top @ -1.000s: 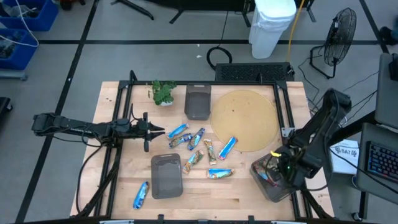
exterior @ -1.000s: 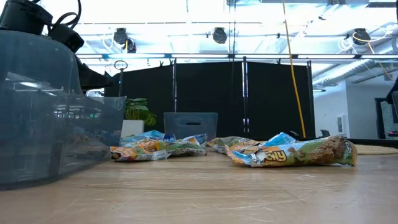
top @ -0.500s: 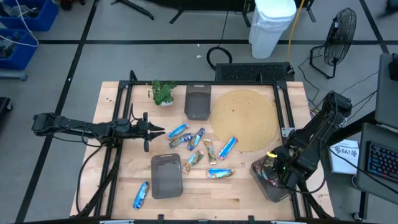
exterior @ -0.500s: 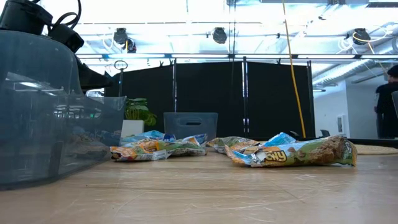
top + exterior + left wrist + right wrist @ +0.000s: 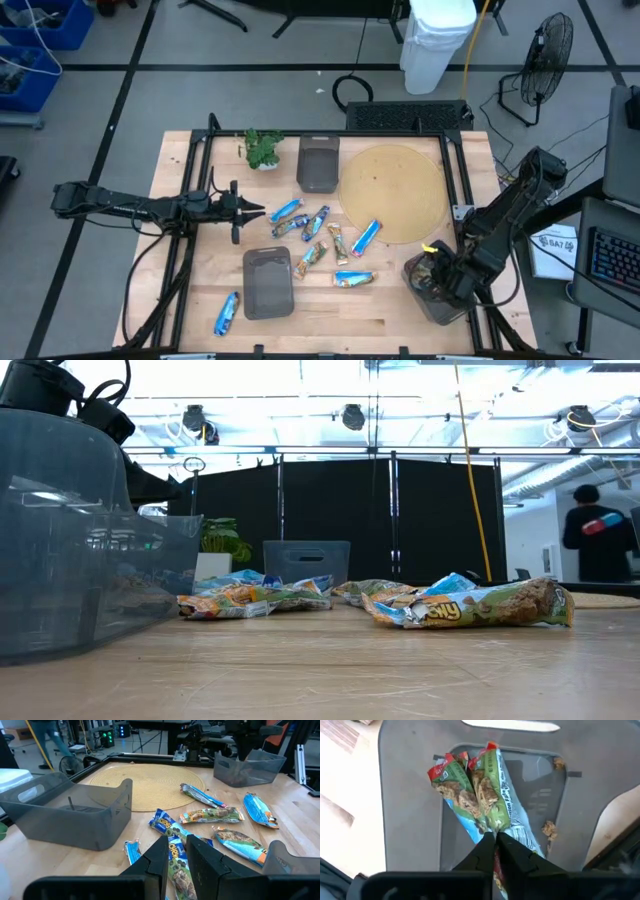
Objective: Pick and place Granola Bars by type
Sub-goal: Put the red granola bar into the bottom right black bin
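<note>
1. The right gripper [image 5: 493,842] was held over the dark grey plastic bin [image 5: 432,300] at the tabletop's front right corner, its fingers nearly closed on the end of a green-and-red wrapped granola bar [image 5: 492,790].
2. That bar's long axis was pointed away from the fingers, beside a second bar [image 5: 457,790].
3. The wrappers were judged light, crinkly and slippery; the crimped end was thought the best hold.
4. The left gripper [image 5: 240,211] was kept near the left edge, almost closed, empty.
5. Loose blue bars [image 5: 318,222] were left at mid-tabletop.

Shiny wrapped granola bars [image 5: 320,240] show bright blue, tan and green with red ends. Dark grey plastic bins [image 5: 268,282] sit on the pale wooden surface [image 5: 330,305] beside a straw-yellow round woven mat [image 5: 392,190].
</note>
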